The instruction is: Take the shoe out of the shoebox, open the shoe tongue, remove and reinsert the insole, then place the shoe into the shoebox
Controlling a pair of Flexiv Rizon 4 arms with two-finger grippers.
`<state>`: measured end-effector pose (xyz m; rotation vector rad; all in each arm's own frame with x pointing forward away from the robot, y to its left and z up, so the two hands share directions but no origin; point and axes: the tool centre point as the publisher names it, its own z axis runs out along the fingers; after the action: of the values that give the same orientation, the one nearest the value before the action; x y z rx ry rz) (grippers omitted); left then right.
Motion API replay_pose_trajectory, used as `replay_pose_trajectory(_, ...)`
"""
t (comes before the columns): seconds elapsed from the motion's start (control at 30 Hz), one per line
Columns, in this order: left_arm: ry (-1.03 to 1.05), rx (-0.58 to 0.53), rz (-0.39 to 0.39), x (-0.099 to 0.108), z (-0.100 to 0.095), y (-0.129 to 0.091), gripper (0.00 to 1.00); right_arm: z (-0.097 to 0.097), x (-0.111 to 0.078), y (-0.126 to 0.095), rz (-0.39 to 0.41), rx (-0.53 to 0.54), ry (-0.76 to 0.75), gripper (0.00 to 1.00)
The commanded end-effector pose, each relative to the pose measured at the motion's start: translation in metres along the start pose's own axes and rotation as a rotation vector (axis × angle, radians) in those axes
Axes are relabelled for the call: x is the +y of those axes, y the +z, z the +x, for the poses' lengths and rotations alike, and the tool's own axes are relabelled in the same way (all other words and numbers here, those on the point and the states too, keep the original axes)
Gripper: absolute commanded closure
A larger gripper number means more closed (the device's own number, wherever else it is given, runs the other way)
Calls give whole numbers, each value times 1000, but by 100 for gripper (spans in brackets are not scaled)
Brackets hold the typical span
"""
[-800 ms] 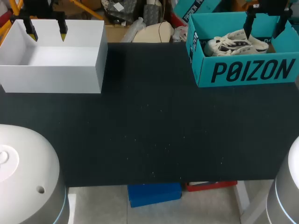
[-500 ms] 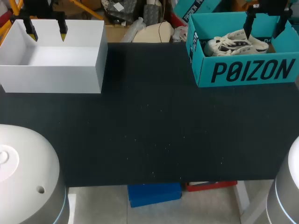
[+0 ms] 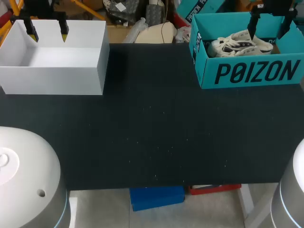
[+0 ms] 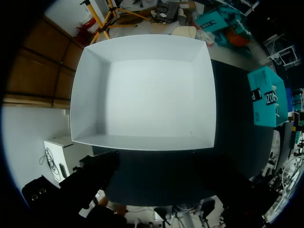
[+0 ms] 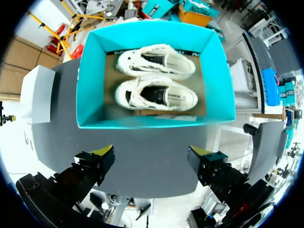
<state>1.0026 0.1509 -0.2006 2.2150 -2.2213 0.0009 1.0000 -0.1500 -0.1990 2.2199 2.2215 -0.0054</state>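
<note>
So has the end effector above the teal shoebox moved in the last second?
No. The right end effector hangs in the same spot over the teal shoebox, lined up with its far rim as before.

Matt cardboard shoebox [image 3: 251, 72], cloth shoes [image 3: 232, 46]

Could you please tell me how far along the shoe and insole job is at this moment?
Done: nothing visible yet; both shoes lie side by side inside the teal shoebox. In hand: nothing; the right end effector hovers open above that box, the left end effector open over the white box. Left: lifting a shoe out, opening the tongue, insole out and back in, returning the shoe.
</note>
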Motion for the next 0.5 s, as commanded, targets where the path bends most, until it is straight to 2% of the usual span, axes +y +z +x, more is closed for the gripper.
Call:
replay_pose_trajectory(0.03,-2,-2,-1,1,1,-1,0,0,0,0,0,1,0,0)
replay_pose_trajectory(0.07,-2,-2,-1,1,1,-1,0,0,0,0,0,1,0,0)
replay_pose_trajectory(0.13,-2,-2,-1,1,1,-1,0,4,2,1,-10,-42,-166,0)
replay_pose_trajectory(0.17,-2,-2,-1,1,1,-1,0,8,4,1,-18,-51,-295,0)
replay_pose_trajectory(0.23,-2,-2,-1,1,1,-1,0,12,7,-3,-73,-148,-581,0)
replay_pose_trajectory(0.27,-2,-2,-1,1,1,-1,0,17,6,-6,-119,-163,-785,0)
replay_pose_trajectory(0.3,-2,-2,-1,1,1,-1,0,21,1,-10,-165,-121,-986,0)
replay_pose_trajectory(0.5,-2,-2,-1,1,1,-1,0,21,1,-10,-165,-121,-986,0)
